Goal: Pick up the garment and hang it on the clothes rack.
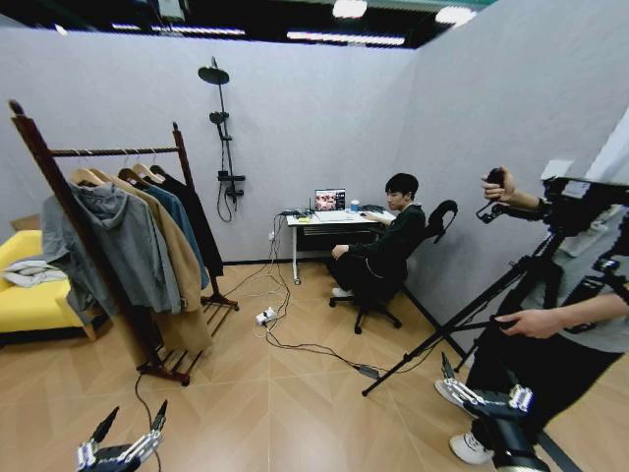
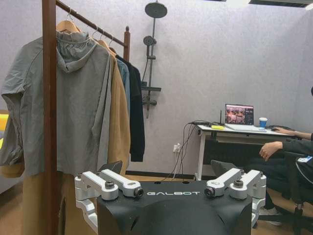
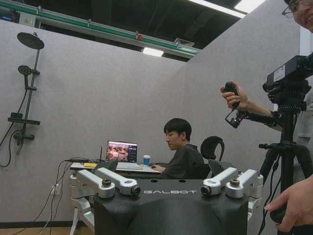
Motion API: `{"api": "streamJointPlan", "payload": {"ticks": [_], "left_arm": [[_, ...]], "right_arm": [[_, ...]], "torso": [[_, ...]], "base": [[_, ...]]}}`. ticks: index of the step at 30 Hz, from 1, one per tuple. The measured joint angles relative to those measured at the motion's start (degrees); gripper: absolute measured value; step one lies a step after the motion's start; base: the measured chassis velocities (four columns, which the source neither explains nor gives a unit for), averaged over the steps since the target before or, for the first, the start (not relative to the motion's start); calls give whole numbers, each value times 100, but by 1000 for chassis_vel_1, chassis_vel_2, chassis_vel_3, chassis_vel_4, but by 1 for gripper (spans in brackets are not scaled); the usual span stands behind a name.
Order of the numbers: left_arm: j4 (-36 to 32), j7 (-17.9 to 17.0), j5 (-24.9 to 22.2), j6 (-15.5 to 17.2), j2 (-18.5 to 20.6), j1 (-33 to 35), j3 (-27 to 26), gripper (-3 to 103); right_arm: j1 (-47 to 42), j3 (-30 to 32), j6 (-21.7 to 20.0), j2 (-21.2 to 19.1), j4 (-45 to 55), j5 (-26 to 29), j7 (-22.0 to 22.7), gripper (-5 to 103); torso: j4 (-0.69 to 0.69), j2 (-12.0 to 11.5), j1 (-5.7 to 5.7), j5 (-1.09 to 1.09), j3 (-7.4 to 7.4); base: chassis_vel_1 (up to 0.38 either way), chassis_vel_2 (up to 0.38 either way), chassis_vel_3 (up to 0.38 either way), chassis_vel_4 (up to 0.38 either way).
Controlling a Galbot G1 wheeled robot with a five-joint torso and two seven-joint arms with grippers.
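Observation:
The clothes rack [image 1: 118, 152] [image 2: 49, 112] stands at the left, dark red-brown wood with knob-topped posts and a slatted foot. On its bar hang a grey hoodie [image 1: 118, 246] [image 2: 73, 107], a tan coat [image 1: 182, 285] [image 2: 119, 117], a teal shirt [image 1: 182, 211] and a short black top [image 1: 200, 221] [image 2: 136, 117]. A garment is on the sofa. My left gripper [image 1: 136, 418] [image 2: 168, 171] is low at the front left, open and empty, short of the rack. My right gripper [image 1: 482, 388] [image 3: 161, 169] is low at the front right, open and empty.
A yellow sofa [image 1: 29, 295] sits behind the rack. Cables and a power strip [image 1: 265, 317] cross the floor. A person sits at a desk [image 1: 329, 221] at the back. A tripod [image 1: 472, 315] and a standing person's legs crowd the right side.

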Motion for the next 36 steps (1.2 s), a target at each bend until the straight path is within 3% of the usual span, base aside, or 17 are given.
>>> {"api": "streamJointPlan", "payload": {"ticks": [36], "left_arm": [[-1,2,0,0,0,0,1,100]], "right_arm": [[0,0,0,-1,0,0,0,100]], "torso": [[0,-2,3,2,1]], "base": [[37,40,-33,-45]]}}
